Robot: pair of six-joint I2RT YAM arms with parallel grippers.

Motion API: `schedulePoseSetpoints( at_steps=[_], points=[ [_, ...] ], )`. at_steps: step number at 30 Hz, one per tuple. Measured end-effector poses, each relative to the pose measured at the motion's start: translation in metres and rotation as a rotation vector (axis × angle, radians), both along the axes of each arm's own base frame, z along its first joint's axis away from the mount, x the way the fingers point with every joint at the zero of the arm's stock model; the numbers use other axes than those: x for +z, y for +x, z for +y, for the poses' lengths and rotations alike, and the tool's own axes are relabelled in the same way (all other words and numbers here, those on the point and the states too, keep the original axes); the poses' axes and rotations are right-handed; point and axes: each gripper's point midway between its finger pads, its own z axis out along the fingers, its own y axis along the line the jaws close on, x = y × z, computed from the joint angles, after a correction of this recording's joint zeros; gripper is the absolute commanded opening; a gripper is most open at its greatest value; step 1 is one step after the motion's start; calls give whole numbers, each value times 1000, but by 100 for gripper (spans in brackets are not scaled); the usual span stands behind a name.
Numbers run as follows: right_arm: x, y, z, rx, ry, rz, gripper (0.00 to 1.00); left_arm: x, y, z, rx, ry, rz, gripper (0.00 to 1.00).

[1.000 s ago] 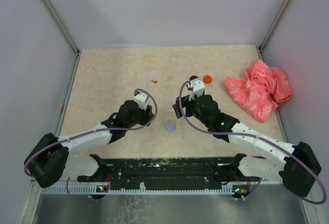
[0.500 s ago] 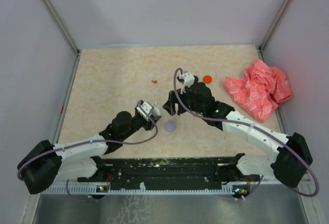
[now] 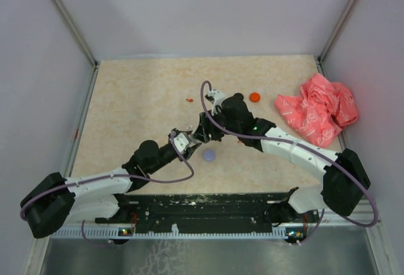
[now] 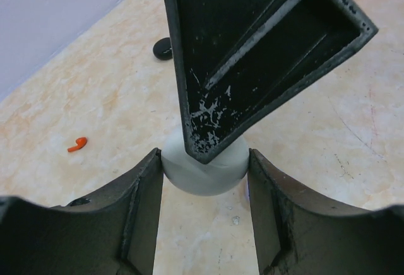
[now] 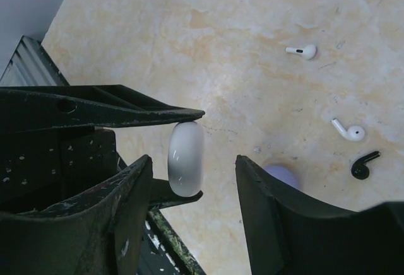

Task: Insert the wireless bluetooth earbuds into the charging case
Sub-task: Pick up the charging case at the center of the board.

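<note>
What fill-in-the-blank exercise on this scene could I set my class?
1. The round case clamped in the left gripper is ____ in colour.
2. In the right wrist view, ____ white earbuds lie near the black earbud.
3. The crumpled pink bag lies on the ____ arm's side.
Missing words: white; two; right.

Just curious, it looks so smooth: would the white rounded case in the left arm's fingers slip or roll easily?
Probably slippery: the white case looks glossy, pinched only at its curved rim by the left fingers. It seems rigid, holding its shape. Set on edge, it would likely roll or tip.
</note>
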Motion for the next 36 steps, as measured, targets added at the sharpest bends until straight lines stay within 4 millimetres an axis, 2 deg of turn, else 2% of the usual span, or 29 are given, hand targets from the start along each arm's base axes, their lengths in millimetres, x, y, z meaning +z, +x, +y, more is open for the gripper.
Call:
schedulePoseSetpoints(
  at_steps=[5, 9, 11, 15, 18, 23, 27, 31, 36],
  points=[
    [-6, -5, 5, 31, 5, 34, 46, 2, 1, 0, -3, 4, -19, 46],
    [-8, -9, 8, 54, 12, 54, 37, 2, 0, 0, -3, 6, -21, 46],
    [-8, -11, 9, 63, 17, 61, 29, 2, 0, -1, -5, 6, -22, 46],
    [-8, -11, 8, 66, 17, 61, 7, 4, 0, -1, -6, 3, -25, 50],
    [-8, -10, 7, 69, 15, 55, 0, 5, 0, -1, -4, 0, -26, 57],
    [-8, -11, 7, 94, 8, 36, 0, 8, -4, 3, -3, -14, -6, 67],
    [-5, -11, 4, 113, -3, 2, 0, 21, -12, 6, -23, -55, -2, 75],
    [3, -9, -5, 126, -7, -38, 0, 29, -18, 10, -52, -91, 7, 75],
    [16, -13, -12, 197, 3, -109, 0, 27, -24, 18, -134, -121, 46, 74]
  ],
)
